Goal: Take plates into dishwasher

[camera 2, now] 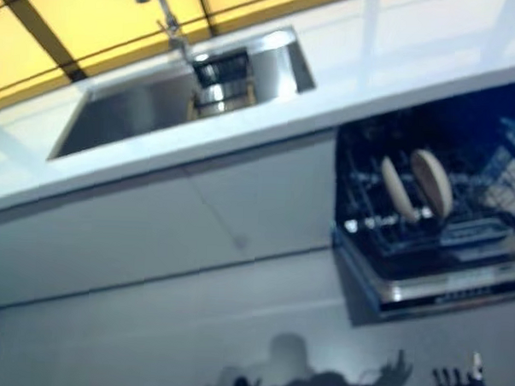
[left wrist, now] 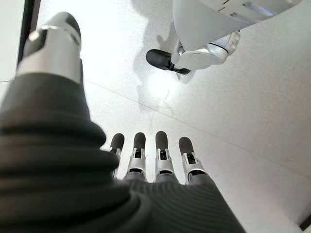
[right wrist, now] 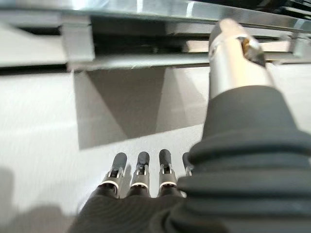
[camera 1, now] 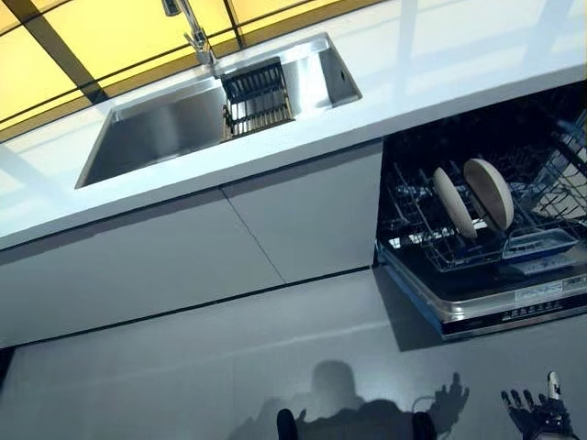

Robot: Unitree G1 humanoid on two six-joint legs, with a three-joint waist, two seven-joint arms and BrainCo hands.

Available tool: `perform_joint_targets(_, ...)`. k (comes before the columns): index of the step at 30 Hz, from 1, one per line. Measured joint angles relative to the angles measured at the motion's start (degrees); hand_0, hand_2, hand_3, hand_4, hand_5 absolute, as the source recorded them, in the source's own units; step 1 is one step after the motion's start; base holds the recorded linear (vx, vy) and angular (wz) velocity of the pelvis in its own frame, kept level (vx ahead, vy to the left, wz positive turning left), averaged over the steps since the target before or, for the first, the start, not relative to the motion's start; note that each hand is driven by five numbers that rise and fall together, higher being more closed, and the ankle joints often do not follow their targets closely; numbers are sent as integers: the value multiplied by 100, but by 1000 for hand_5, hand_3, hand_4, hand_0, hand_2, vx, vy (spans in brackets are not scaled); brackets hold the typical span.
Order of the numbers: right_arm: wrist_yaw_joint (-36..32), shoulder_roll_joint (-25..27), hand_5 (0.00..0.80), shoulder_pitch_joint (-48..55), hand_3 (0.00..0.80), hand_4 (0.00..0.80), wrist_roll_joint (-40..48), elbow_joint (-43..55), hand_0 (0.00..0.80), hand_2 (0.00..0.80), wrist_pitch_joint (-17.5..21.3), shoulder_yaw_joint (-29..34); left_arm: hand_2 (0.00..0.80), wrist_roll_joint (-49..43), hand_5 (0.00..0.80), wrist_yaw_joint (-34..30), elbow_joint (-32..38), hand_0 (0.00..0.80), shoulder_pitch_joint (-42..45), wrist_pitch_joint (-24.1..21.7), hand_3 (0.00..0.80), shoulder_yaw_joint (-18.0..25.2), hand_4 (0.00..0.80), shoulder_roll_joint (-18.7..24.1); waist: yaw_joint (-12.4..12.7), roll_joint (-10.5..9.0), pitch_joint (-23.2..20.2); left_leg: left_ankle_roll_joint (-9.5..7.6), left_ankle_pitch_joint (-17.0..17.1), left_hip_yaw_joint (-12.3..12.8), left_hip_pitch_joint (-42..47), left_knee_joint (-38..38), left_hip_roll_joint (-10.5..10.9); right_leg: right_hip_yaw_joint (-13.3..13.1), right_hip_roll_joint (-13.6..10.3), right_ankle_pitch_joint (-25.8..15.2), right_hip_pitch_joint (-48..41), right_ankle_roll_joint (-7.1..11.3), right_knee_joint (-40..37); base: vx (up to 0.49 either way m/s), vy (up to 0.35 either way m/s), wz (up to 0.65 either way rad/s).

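Stainless steel marks the top of the scene: a rectangular steel sink (camera 1: pixel 174 128) is set into the white countertop (camera 1: pixel 440 64) at about eleven o'clock in the head views, with a chrome tap (camera 1: pixel 191 32) behind it and a dark wire drainer basket (camera 1: pixel 258 96) sitting in its right part. Below the countertop run plain pale grey cabinet fronts (camera 1: pixel 183 257).

At about three o'clock the open dishwasher (camera 1: pixel 486 229) shows its dark interior, with the pulled-out lower wire rack (camera 1: pixel 459 234) above the dropped silver door edge with its control strip (camera 1: pixel 514 312). Two round beige plates (camera 1: pixel 472 197) stand on edge in that rack, side by side and leaning slightly, one just beside the other. A pale blue shallow tray (camera 1: pixel 541 243) lies in the rack at four o'clock of the plates.

The right hand (camera 1: pixel 537 412) shows at five o'clock of the head views, low over the pale grey floor (camera 1: pixel 183 367), well apart from the dishwasher door; its fingers are spread and straight and it holds nothing. Its wrist view looks toward the underside of the door. The left hand (left wrist: pixel 155 162) appears only in its own wrist view, its fingers straight and relaxed over the floor, empty as well.
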State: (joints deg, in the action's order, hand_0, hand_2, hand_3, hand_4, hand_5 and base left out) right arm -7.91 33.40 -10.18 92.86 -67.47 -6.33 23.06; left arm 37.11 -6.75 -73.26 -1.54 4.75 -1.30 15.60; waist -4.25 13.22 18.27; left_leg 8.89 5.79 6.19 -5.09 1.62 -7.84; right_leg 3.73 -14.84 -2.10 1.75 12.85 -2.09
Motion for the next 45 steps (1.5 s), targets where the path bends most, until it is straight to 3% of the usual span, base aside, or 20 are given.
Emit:
perform_joint_targets(5, -386, 173, 0, -400, 0, 0, 625, 35, 0, 0, 112, 108, 0, 54, 0, -126, 27, 0, -41, -43, 0, -224, 0, -74, -112, 149, 182, -58, -33, 14, -104, -128, 109, -11, -138, 102, 219, 58, 304, -53, 78, 0)
perform_joint_targets(14, -681, 268, 0, -956, 0, 0, 729, 231, 0, 0, 384, 98, 0, 263, 0, -176, 208, 0, -74, -58, 0, -353, 0, -183, -98, 389, 417, -162, -178, 141, -583, -672, 226, -156, -368, 509, 1195, 37, 1537, -39, 42, -7)
perform_joint_targets(23, -781, 443, 0, -1199, 0, 0, 627, 389, 0, 0, 475, -60, 0, 450, 0, -159, 383, 0, -96, -43, 0, -501, 0, -214, 26, 373, 578, -153, -273, -28, -1195, -1336, 150, -192, -437, 1169, 2239, -221, 3297, -29, -29, 7)
perform_joint_targets(27, -785, 544, 0, -1457, 0, 0, 550, 447, 0, 0, 489, -168, 0, 477, 0, -97, 494, 0, -88, -10, 0, -510, 0, -226, 153, 332, 610, -236, -263, -266, -1390, -1517, 116, -188, -351, 1361, 2531, -394, 3786, -14, -41, 4)
perform_joint_targets(30, -785, 602, 0, -1538, 0, 0, 449, 573, 0, 0, 571, -295, 0, 476, 0, -29, 599, 0, -83, 9, 0, -551, 0, -229, 204, 322, 617, -437, -436, -279, -1580, -1937, 133, -155, -344, 1436, 2553, -398, 3909, 13, -42, 6)
perform_joint_targets(36, -655, 615, 0, -1559, 0, 0, 181, 589, 0, 0, 643, -386, 0, 475, 0, 31, 741, 0, -81, 88, 0, -549, 0, -223, 234, 272, 654, -406, -460, -365, -1646, -2030, 130, -127, -338, 1437, 2571, -434, 4032, 23, -28, 6)
perform_joint_targets(40, -330, 731, 0, -1625, 0, 0, -181, 610, 0, 0, 622, -606, 0, 475, 0, 79, 792, 0, -74, 151, 0, -550, 0, -224, 257, 244, 673, -406, -461, -560, -1645, -2001, 129, -92, -249, 1461, 2539, -454, 4030, 52, 3, 0)
perform_joint_targets(45, 131, 824, 0, -1633, 0, 0, -342, 635, 0, 0, 629, -623, 0, 473, 0, 110, 809, 0, -69, 193, 0, -548, 0, -226, 367, 217, 690, -409, -457, -609, -1556, -2051, 142, -66, -233, 1459, 2369, -457, 3961, 67, -10, 4)
